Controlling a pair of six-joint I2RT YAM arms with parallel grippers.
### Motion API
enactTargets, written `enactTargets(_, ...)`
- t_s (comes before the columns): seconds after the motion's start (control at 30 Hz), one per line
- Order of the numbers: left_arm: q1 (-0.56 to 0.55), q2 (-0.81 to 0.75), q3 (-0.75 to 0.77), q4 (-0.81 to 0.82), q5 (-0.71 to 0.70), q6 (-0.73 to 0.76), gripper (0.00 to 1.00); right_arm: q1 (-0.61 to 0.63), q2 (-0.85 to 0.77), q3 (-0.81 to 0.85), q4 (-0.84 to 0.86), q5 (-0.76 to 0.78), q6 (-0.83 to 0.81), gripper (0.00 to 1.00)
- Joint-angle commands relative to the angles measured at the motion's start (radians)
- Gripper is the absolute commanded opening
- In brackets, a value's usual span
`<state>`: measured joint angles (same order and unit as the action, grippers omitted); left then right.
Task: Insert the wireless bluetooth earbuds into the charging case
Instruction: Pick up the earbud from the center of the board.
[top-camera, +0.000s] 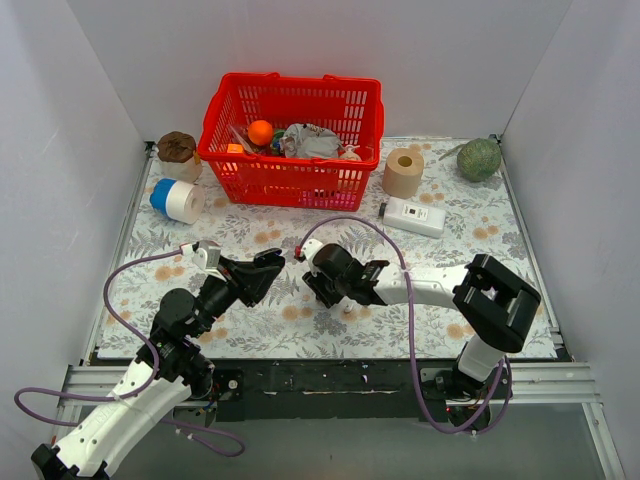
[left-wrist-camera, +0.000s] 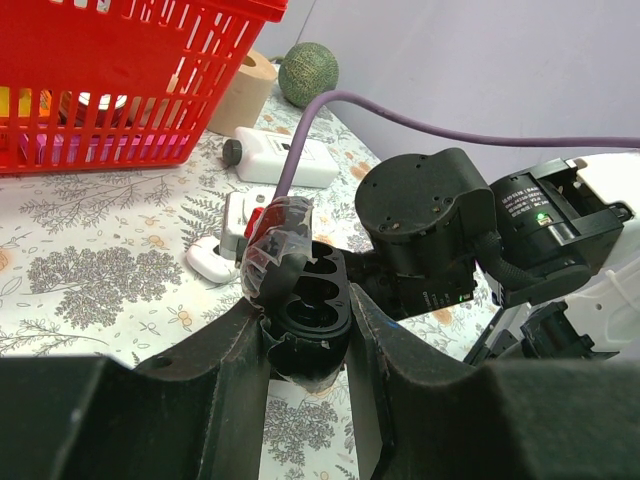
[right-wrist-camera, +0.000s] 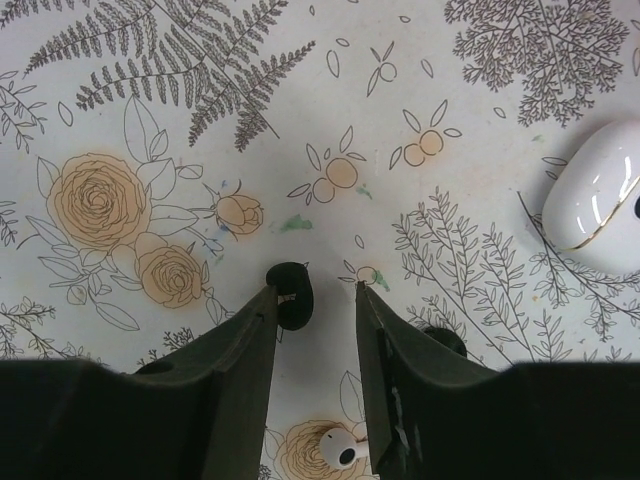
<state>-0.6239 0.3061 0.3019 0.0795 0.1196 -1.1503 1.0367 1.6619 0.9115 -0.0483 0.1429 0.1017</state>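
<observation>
1 scalloped black case (left-wrist-camera: 312, 288) clamped in left gripper (left-wrist-camera: 305, 335); right gripper (right-wrist-camera: 318, 294) spread beside bud (right-wrist-camera: 291, 283)

The black plastic charging case (left-wrist-camera: 312, 290) stands open, two rounded sockets showing. Its raised lid is wrapped in crinkled clear film, and its body is clamped between the fingers of the left pincer (left-wrist-camera: 305, 335). A tiny glossy black earbud (right-wrist-camera: 291, 296) lies on the flowered tabletop (right-wrist-camera: 150, 100) between the parted fingertips of the right pincer (right-wrist-camera: 313, 293), close against one of them. A small white earbud (right-wrist-camera: 340, 450) lies on the tabletop too, nearer the palm between the same fingers.
</observation>
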Motion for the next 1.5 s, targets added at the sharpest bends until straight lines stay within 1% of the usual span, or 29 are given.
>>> enactTargets(0.0,-0.003,-0.013,0.028,-0.003,0.000,-0.003,0.00,0.008,0.007,-0.017,0.033,-0.009,0.019,0.43)
enactTargets(0.07,-0.002,-0.013,0.028,-0.003,-0.001,-0.002,0.00,0.008,0.009,-0.019,0.034,-0.008,0.018,0.41)
enactTargets(0.27,-0.002,-0.012,0.026,-0.003,0.000,-0.008,0.00,0.009,0.004,-0.017,0.034,-0.009,0.020,0.31)
enactTargets(0.37,-0.002,-0.015,0.026,-0.003,0.000,-0.006,0.00,0.008,0.002,-0.017,0.034,-0.014,0.020,0.22)
enactTargets(0.47,-0.002,-0.016,0.025,-0.003,0.000,-0.006,0.00,0.008,0.002,-0.019,0.036,-0.017,0.023,0.15)
enactTargets(0.5,-0.002,-0.016,0.025,-0.003,0.002,-0.006,0.00,0.008,-0.002,-0.022,0.038,-0.017,0.024,0.09)
enactTargets(0.57,-0.002,-0.015,0.025,-0.003,0.002,-0.006,0.00,0.009,-0.007,-0.026,0.039,-0.019,0.029,0.02)
enactTargets(0.73,-0.003,-0.009,0.026,0.000,0.002,-0.009,0.00,0.008,-0.031,-0.051,0.039,-0.017,0.035,0.01)
enactTargets(0.83,-0.002,-0.005,0.026,0.005,0.003,-0.012,0.00,0.008,-0.074,-0.066,0.039,-0.005,0.046,0.01)
enactTargets(0.93,-0.002,-0.007,0.034,0.008,0.000,-0.009,0.00,0.008,-0.203,-0.100,0.041,0.049,0.056,0.01)
enactTargets(0.97,-0.002,-0.004,0.036,0.011,0.002,-0.008,0.00,0.006,-0.288,-0.102,0.030,0.061,0.056,0.01)
enactTargets(1.03,-0.002,0.002,0.042,0.028,0.006,0.003,0.00,0.009,-0.382,-0.089,-0.024,0.083,0.043,0.01)
enactTargets(1.07,-0.002,0.005,0.042,0.040,0.037,0.007,0.00,0.008,-0.471,-0.082,-0.038,0.087,0.032,0.01)
enactTargets(1.1,-0.003,0.011,0.040,0.080,0.058,0.014,0.00,0.009,-0.513,-0.059,-0.051,0.087,0.018,0.01)
enactTargets(1.17,-0.002,0.043,0.040,0.130,0.113,0.024,0.00,0.009,-0.609,-0.014,-0.157,0.075,-0.020,0.01)
enactTargets(1.2,-0.002,0.062,0.040,0.188,0.188,0.027,0.00,0.008,-0.637,0.033,-0.203,0.063,-0.037,0.01)
enactTargets(1.23,-0.002,0.080,0.043,0.222,0.228,0.035,0.00,0.013,-0.665,0.058,-0.267,0.035,-0.048,0.01)
enactTargets(1.27,-0.002,0.121,0.043,0.258,0.276,0.041,0.00,0.016,-0.718,0.072,-0.297,0.008,-0.078,0.01)
enactTargets(1.3,-0.002,0.143,0.042,0.343,0.389,0.043,0.00,0.017,-0.741,0.088,-0.324,-0.018,-0.091,0.01)
enactTargets(1.37,-0.003,0.216,0.034,0.446,0.480,0.029,0.00,0.029,-0.807,0.131,-0.392,-0.072,-0.117,0.01)
enactTargets(1.4,-0.002,0.244,0.032,0.539,0.514,0.011,0.00,0.036,-0.829,0.139,-0.403,-0.095,-0.129,0.01)
enactTargets(1.43,-0.002,0.276,0.036,0.577,0.570,0.006,0.00,0.042,-0.849,0.148,-0.410,-0.135,-0.132,0.01)
enactTargets(1.47,-0.003,0.306,0.046,0.609,0.593,-0.002,0.00,0.045,-0.887,0.150,-0.409,-0.176,-0.132,0.01)
